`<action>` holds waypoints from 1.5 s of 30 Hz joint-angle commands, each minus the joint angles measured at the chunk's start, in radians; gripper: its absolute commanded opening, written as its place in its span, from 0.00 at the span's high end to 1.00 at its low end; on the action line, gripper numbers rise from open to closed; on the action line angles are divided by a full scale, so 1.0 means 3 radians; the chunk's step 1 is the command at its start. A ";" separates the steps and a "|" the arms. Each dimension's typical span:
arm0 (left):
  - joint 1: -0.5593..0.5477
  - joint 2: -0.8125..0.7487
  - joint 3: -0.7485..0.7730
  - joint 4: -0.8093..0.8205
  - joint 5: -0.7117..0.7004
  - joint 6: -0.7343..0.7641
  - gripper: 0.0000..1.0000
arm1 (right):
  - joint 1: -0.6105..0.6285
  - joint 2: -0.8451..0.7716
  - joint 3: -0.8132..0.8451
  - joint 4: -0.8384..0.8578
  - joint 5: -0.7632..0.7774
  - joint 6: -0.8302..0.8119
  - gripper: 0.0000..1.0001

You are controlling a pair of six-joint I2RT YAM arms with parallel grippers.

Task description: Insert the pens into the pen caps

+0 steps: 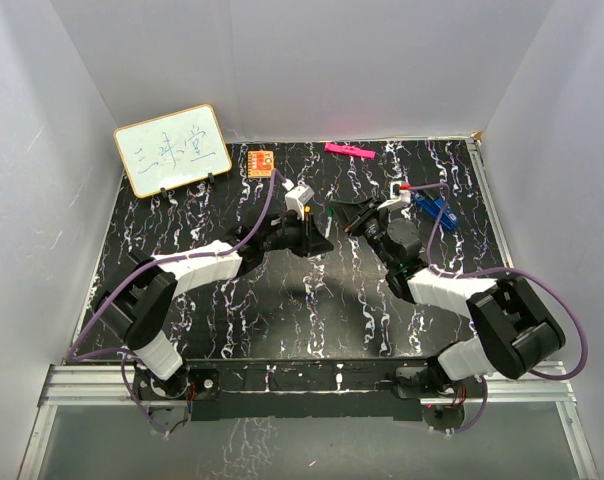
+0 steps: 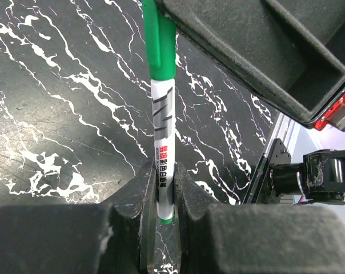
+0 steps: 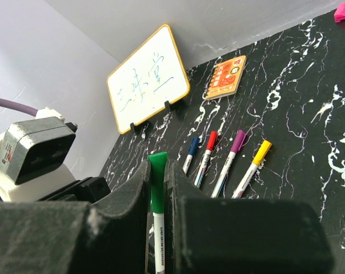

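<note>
A white pen [image 2: 163,142] with a green end is clamped at its rear by my left gripper [image 2: 164,180], which is shut on it. Its front end sits inside a green pen cap [image 3: 156,171], and my right gripper [image 3: 158,174] is shut on that cap. In the top view the left gripper [image 1: 309,228] and right gripper [image 1: 345,216] meet nose to nose above the middle of the table. On the table behind them lie capped pens in a row: blue [image 3: 191,149], red [image 3: 209,142], purple [image 3: 236,142] and yellow [image 3: 259,154].
A small whiteboard [image 1: 172,150] stands at the back left, with an orange card [image 1: 260,162] beside it. A flat pink bar [image 1: 348,150] lies along the back wall. A blue object [image 1: 434,208] rests to the right of the right gripper.
</note>
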 commanded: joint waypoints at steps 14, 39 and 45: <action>0.0162 -0.0300 0.0218 0.0739 -0.0437 -0.0148 1.00 | 0.0220 0.0215 0.0099 -0.0289 -0.0398 -0.0175 1.00; 0.0341 -0.0244 0.0376 0.0102 -0.0508 0.0173 1.00 | 0.0534 0.0294 0.0634 -0.1019 0.0446 -0.0516 0.85; 0.0340 -0.0115 0.0345 -0.0273 -0.0449 0.0186 1.00 | 0.0525 -0.0061 0.0943 -0.1084 0.1338 -0.0909 0.57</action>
